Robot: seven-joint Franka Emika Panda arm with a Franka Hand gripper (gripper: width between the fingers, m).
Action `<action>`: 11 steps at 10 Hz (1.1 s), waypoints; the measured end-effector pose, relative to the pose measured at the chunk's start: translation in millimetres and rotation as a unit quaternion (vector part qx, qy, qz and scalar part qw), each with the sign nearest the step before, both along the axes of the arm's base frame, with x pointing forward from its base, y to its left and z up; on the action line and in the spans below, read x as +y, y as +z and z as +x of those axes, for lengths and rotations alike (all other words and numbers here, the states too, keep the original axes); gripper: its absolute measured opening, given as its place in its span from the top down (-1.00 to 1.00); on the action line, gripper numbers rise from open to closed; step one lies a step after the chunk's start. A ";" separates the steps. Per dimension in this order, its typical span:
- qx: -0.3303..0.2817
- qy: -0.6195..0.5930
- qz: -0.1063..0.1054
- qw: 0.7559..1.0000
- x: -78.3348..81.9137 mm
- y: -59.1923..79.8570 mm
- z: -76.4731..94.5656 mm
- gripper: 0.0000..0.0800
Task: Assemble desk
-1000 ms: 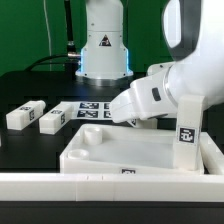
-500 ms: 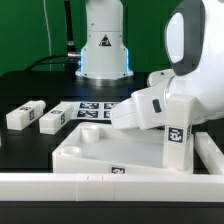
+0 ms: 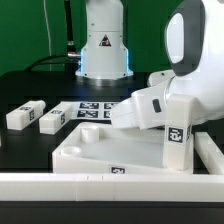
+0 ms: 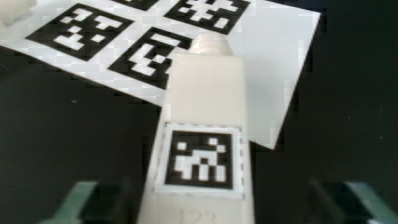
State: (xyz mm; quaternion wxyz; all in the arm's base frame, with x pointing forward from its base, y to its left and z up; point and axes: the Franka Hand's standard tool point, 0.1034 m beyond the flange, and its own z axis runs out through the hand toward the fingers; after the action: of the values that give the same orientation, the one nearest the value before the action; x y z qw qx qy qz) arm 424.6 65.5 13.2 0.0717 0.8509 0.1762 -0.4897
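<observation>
The white desk panel (image 3: 100,150) lies flat at the front in the exterior view. One white leg (image 3: 177,143) with a black-and-white tag stands upright at the panel's right corner. I cannot tell whether it sits in the socket. The white gripper housing (image 3: 140,108) hangs close behind that leg, and its fingertips are hidden there. In the wrist view the tagged leg (image 4: 201,140) runs between my gripper (image 4: 217,205) jaws. The fingers (image 4: 93,203) stand apart from it, with a dark gap on each side. Two loose legs (image 3: 22,116) (image 3: 53,120) lie at the exterior view's left.
The marker board (image 3: 92,110) lies on the black table behind the panel, and also shows in the wrist view (image 4: 125,40). The robot base (image 3: 103,45) stands at the back. A long white rail (image 3: 60,185) edges the table's front.
A second ago the upright leg shifted slightly toward the exterior view's left. Nothing but my closing gripper has moved in the last half second.
</observation>
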 end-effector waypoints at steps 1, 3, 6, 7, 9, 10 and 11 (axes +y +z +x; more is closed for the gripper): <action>0.000 0.000 0.000 1.000 0.0 0.0 0.0 -0.03; 0.000 0.000 0.000 1.000 -0.1 0.1 0.0 0.28; 0.004 -0.001 0.005 1.000 -2.7 10.7 2.4 0.28; 0.010 -0.004 0.006 1.000 -6.2 25.4 4.2 0.28; 0.023 -0.013 0.015 1.000 -19.1 58.2 8.3 0.28; 0.026 -0.018 0.020 0.999 -26.4 66.0 11.1 0.28; 0.022 -0.023 0.022 0.999 -31.7 69.9 14.6 0.28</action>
State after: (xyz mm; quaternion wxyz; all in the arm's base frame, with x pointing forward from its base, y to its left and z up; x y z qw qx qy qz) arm 439.1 33.7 83.1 0.0377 0.8453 0.1691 -0.5054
